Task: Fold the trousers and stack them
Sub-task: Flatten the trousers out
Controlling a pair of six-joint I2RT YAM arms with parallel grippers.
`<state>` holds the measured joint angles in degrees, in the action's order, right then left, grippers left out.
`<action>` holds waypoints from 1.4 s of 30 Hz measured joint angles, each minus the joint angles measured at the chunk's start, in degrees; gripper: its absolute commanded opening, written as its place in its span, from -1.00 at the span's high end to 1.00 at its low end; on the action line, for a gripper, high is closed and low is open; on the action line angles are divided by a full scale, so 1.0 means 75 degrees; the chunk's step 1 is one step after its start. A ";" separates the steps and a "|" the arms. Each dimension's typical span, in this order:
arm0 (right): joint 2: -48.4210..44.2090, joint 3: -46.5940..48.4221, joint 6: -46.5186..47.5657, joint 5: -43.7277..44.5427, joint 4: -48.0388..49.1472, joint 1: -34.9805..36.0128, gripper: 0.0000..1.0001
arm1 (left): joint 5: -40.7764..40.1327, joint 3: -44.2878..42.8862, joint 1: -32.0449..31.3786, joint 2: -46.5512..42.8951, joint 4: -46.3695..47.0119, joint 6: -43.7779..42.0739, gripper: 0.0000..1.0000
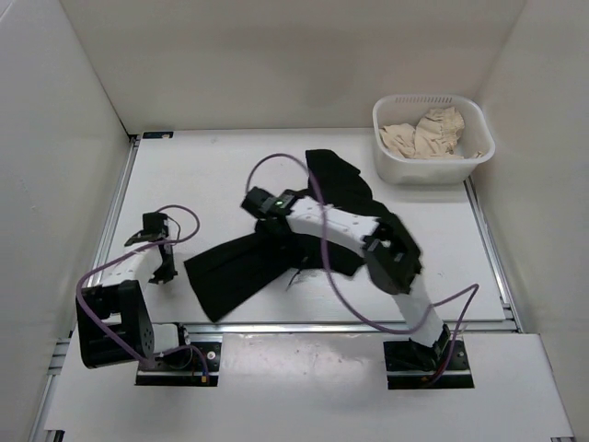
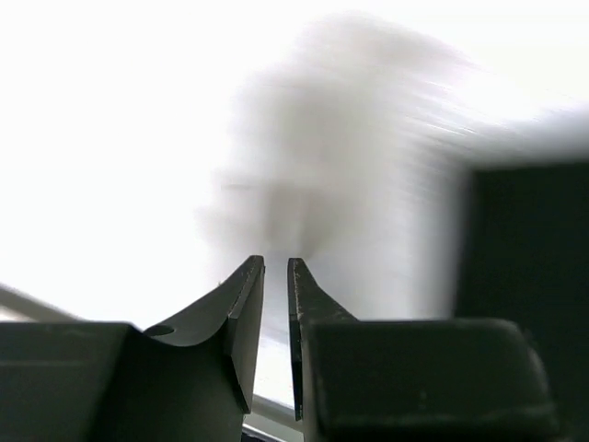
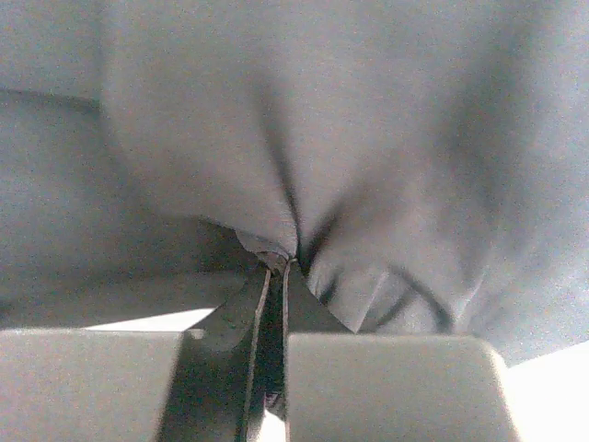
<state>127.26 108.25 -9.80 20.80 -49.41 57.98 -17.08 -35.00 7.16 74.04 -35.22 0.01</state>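
Reaches the right arm out from the near right corner over the middle of the tabletop (image 1: pixel 184 175). Pinches a raised fold of the trousers (image 1: pixel 235 272) with the right hand (image 1: pixel 262 204), fingers pressed together on the black cloth. From the right wrist: the trousers (image 3: pixel 368 138) gathered into creases right at the tips of the right hand (image 3: pixel 279 267), filling nearly the whole view, with a sliver of bright tabletop at the bottom right.

Has the trousers sprawled in a crooked band across the tabletop: one end toward the far right corner, just beside the white basket (image 1: pixel 396 166), the other fanning out toward the near edge, left of centre.

Holds the left hand (image 1: pixel 164 269) low toward the near left corner, just beside the left end of the trousers. From the left wrist: the left hand (image 2: pixel 276 267) nearly pressed together, only a thin slit between the tips, nothing in it; heavy blur beyond, with a dark patch at the right edge.

Has the white basket in the far right corner, crumpled beige cloth (image 1: pixel 428 133) inside.
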 measured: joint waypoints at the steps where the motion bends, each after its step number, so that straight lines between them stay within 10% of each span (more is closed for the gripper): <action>1: -0.0694 -0.0679 -0.0067 0.0236 -0.0087 -0.0119 1.00 | -0.0082 -0.0032 0.0289 -0.0006 0.0012 -0.0003 0.42; 11: -0.7359 -0.3800 -0.0592 0.1556 -0.1279 -0.3028 1.00 | -0.0073 -0.2457 0.1950 0.0399 0.0192 -0.0003 0.27; 17: -0.7478 -0.4199 -0.0644 0.1067 -0.1338 -0.3066 1.00 | 0.1183 -0.2646 -0.0752 0.0280 -0.0554 0.0000 -0.41; 22: -0.7373 -0.4695 -0.0597 0.0915 -0.1443 -0.4097 1.00 | 0.1425 -0.1437 -0.2900 0.0350 -0.0414 -0.0009 -0.52; 32: -0.7892 -0.4794 -0.0364 0.0688 -0.1402 -0.4986 1.00 | 0.0799 -0.0979 -0.3768 0.1259 0.0956 -0.0020 -0.54; 35: -0.7892 -0.4937 -0.0323 0.0644 -0.1416 -0.5021 1.00 | 0.0836 -0.0927 -0.3952 0.1297 0.1215 -0.0026 -0.36; 38: -0.7892 -0.4966 -0.0283 0.0597 -0.1393 -0.5106 1.00 | 0.1145 -0.0970 -0.3981 0.1483 0.1402 0.0003 0.40; 42: -0.7769 -0.4922 -0.0169 0.0525 -0.1349 -0.5211 1.00 | 0.1489 -0.1320 -0.4025 0.1871 0.1443 -0.0026 0.53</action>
<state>68.99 71.33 -11.07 24.73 -59.53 18.90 -5.91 -44.91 -23.03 88.07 -24.40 -0.19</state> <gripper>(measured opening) 0.036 0.259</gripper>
